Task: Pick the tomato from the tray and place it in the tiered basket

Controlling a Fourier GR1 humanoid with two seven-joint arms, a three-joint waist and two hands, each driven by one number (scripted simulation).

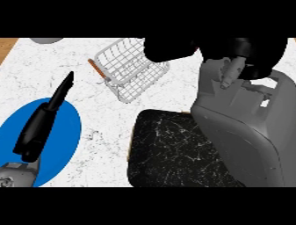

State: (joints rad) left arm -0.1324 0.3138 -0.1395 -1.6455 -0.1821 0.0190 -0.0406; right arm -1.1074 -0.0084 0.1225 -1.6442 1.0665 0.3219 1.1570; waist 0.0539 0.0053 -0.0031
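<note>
Over the white wire basket [132, 68], right hand [176, 48] curled, contents hidden, left hand [46, 115] straight-fingered over blue plate [66, 145].

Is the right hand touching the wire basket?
Cannot tell. In the head view the right hand overlaps the wire basket's far rim, but looking steeply down does not show contact or a gap.

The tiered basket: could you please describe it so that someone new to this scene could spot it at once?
Start from the white marble counter and look toward its far edge, just beyond the black marbled tray. The tiered basket sits there, left of the right hand. It is the only open white wire grid; the blue plate and tray are solid.
</note>
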